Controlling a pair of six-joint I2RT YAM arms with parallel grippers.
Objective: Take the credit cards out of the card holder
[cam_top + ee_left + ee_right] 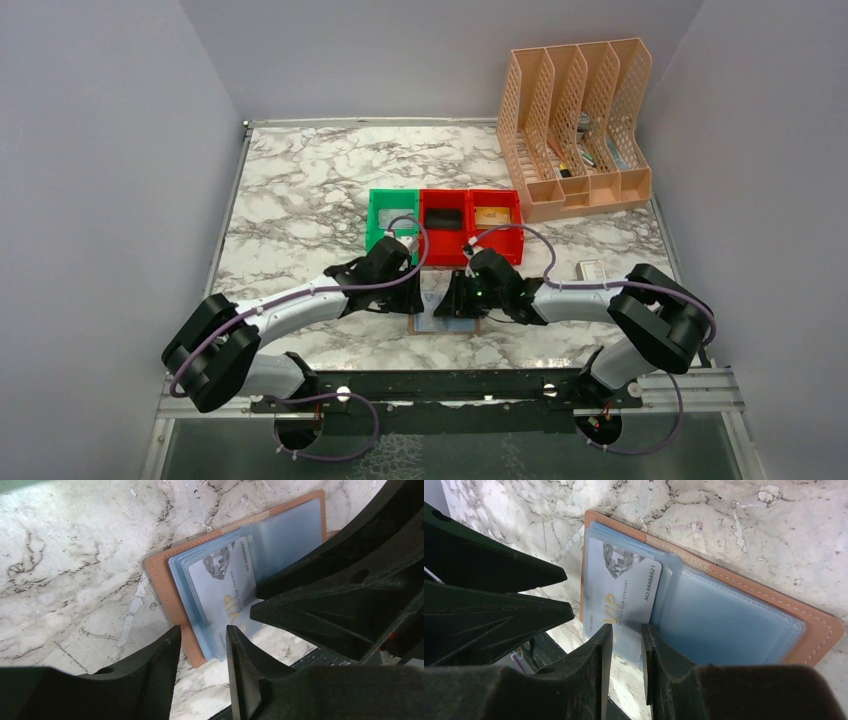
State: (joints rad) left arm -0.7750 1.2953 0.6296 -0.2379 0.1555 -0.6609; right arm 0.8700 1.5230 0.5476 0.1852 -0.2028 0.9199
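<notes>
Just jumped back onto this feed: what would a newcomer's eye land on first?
The open brown card holder lies at the near edge of the marble table, a silver VIP card in its blue sleeves, with the left gripper and right gripper crowded over it. Behind sit green and red bins.

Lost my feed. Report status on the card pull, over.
Left gripper open, low at card holder edge. Right gripper narrow at the sleeve, grip unclear. Silver VIP card in its pocket. Nothing in the way.
</notes>
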